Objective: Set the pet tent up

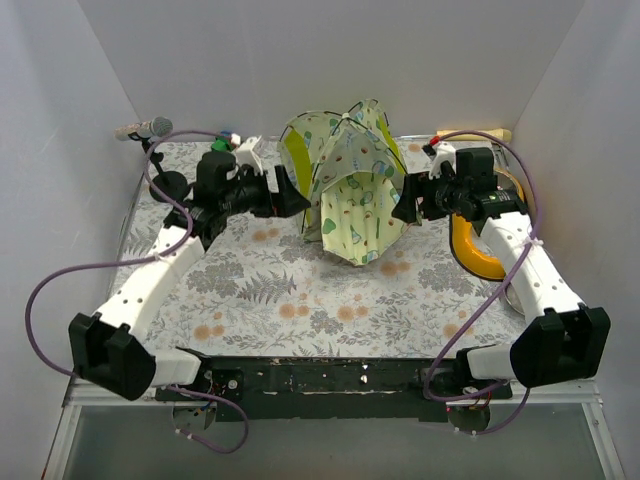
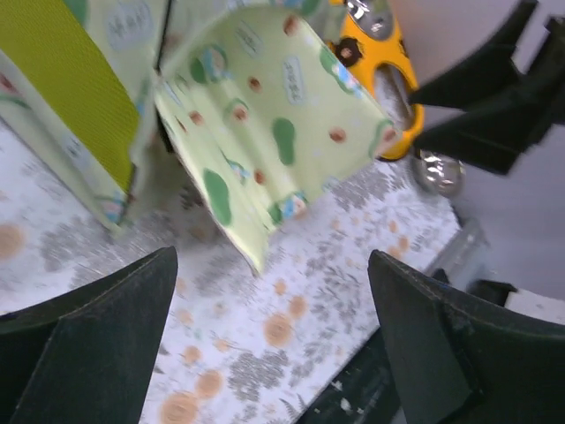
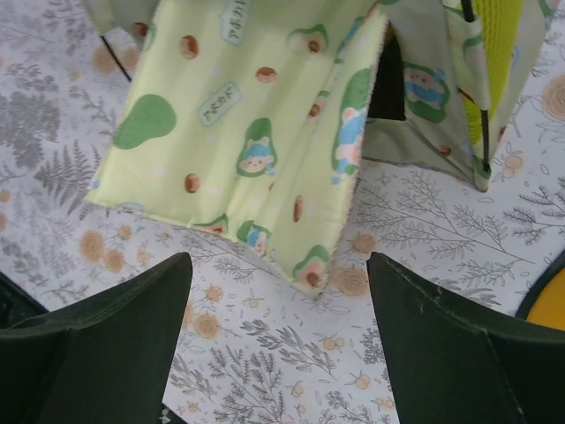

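On the floral tablecloth [image 1: 300, 295]; pet tent [image 1: 350, 195] between left claw [image 1: 293, 198] and right claw [image 1: 405, 205]; both spread apart, empty.

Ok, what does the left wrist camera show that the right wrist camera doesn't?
Only the left wrist: the right pincer beyond the tent, a shiny metal piece and the table edge. Only the right wrist: a thin black pole running down to its foot on the cloth. Both: the tent's printed fabric and lime lining, the floral cloth, a yellow object (a mere sliver in the right view), and that arm's own open pincer at the bottom, the left pincer in the first.
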`<state>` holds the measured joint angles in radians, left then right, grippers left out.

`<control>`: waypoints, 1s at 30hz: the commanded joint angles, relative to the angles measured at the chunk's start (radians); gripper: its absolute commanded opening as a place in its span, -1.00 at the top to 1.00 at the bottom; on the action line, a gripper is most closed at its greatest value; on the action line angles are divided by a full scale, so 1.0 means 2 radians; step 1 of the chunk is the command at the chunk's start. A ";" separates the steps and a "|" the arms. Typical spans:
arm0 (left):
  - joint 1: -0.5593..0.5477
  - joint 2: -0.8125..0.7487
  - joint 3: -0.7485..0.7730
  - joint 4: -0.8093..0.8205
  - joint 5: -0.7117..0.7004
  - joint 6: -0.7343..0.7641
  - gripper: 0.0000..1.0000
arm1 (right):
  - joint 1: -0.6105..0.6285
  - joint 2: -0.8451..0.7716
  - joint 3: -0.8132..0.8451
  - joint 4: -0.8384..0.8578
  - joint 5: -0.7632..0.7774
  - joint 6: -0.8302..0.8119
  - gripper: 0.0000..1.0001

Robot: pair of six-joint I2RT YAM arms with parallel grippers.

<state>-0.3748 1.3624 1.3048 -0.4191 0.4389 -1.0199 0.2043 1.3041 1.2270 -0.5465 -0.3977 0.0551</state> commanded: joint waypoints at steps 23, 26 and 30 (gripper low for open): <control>-0.146 0.089 -0.172 0.225 -0.149 -0.158 0.67 | 0.039 0.076 -0.031 0.055 0.106 -0.049 0.97; -0.147 0.089 -0.161 0.242 -0.168 -0.139 1.00 | 0.046 0.069 -0.034 0.088 0.111 -0.048 0.97; -0.145 0.100 -0.127 0.254 -0.208 -0.098 1.00 | 0.067 0.071 -0.021 0.141 0.140 -0.050 0.97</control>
<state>-0.6670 1.5703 0.9573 0.0010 0.1368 -1.3102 0.2966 1.4704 1.1648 -0.4210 -0.1703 -0.0330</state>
